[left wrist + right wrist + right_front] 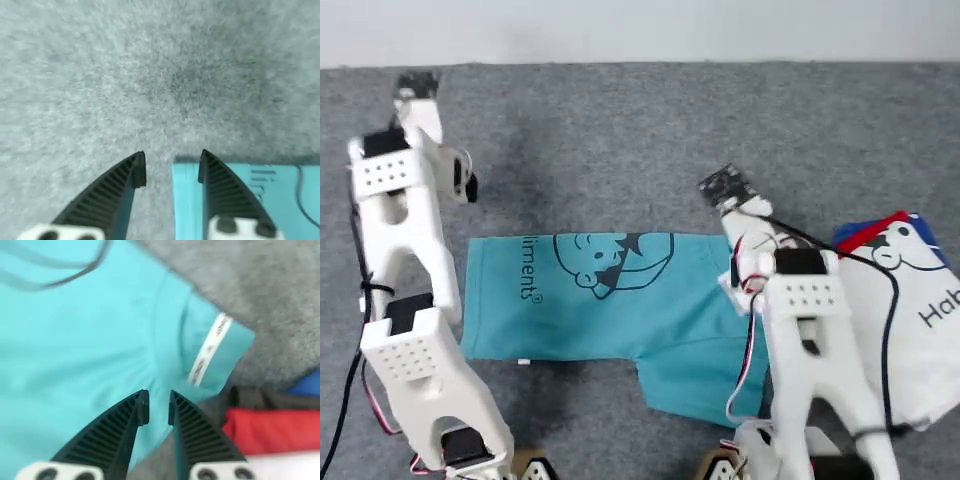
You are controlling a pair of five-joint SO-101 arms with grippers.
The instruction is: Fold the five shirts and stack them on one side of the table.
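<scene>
Teal shirt (590, 300) partly under the right arm (805, 320), white shirt (920, 350) partly off-frame

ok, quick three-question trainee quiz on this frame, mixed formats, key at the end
1. True or false: the left gripper is shut on the teal shirt.
2. What lies next to the teal shirt on the right arm's side of the table?
A. a white shirt
B. a cardboard box
C. a tidy stack of five folded shirts
3. Fill in: the right gripper hangs over the ____ shirt.

Key: 1 false, its fingers are open astride the shirt's corner edge; 2 A; 3 teal.
</scene>
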